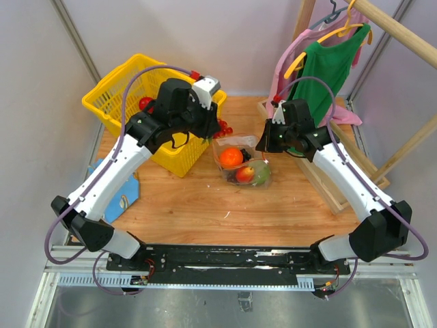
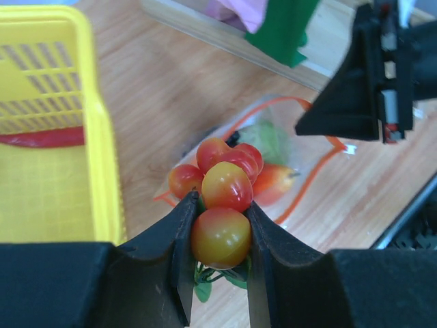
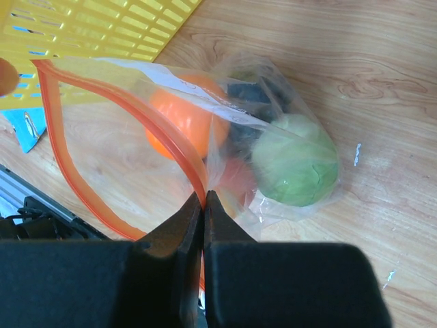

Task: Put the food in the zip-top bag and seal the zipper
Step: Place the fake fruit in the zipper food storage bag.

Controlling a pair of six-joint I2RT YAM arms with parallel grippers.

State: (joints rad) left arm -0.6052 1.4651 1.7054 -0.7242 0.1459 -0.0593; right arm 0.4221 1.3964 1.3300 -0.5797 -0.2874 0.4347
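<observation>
left hand [image 2: 220, 206] grips a tomato cluster [image 2: 225, 186], right hand [image 3: 204, 198] pinches the zipper [image 3: 164, 133].

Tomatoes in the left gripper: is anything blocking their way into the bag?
Nothing visible does. The tomatoes hang near the bag's open mouth, which the right gripper pinches by the zipper; the basket stands aside.

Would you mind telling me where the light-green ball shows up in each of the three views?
Top external: the light-green ball sits at centre, inside the zip-top bag.
Left wrist: upper middle, beyond the gripped tomatoes.
Right wrist: right of centre.
Shared landmark: the yellow basket.
</observation>
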